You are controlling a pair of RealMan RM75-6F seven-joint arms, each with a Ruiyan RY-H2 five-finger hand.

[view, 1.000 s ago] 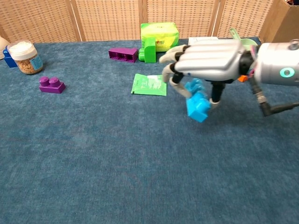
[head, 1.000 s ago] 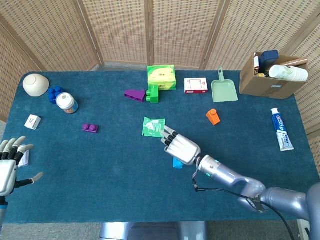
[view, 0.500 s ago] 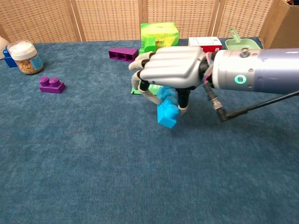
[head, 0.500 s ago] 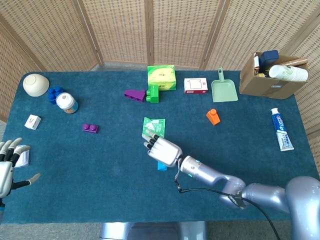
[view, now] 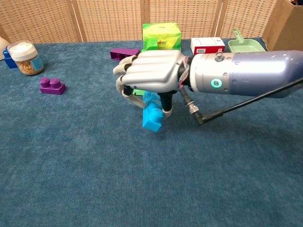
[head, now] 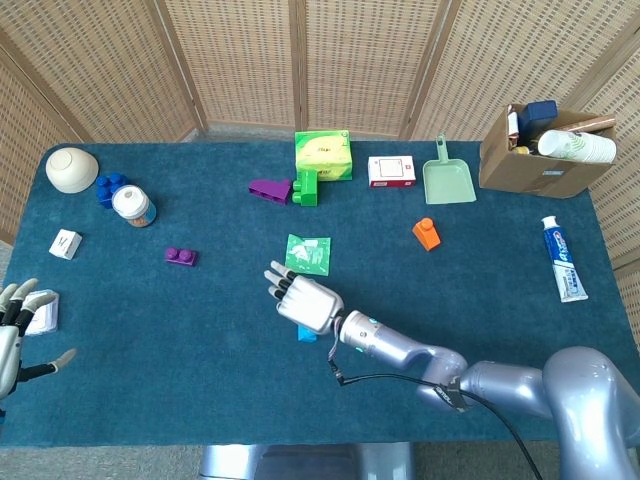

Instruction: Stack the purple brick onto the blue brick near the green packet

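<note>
The left hand (head: 15, 325) hovers at the table's near corner, well away from the green packet (head: 307, 253), fingers spread and holding nothing. The right hand (head: 303, 301) hangs just on the near side of the packet, gripping the blue brick (view: 152, 112) beneath its palm, clear of the blue cloth (head: 220, 380). The purple brick (head: 181, 257) lies off to the packet's left, well apart. Beyond the packet stands a green box (head: 323, 155).
</note>
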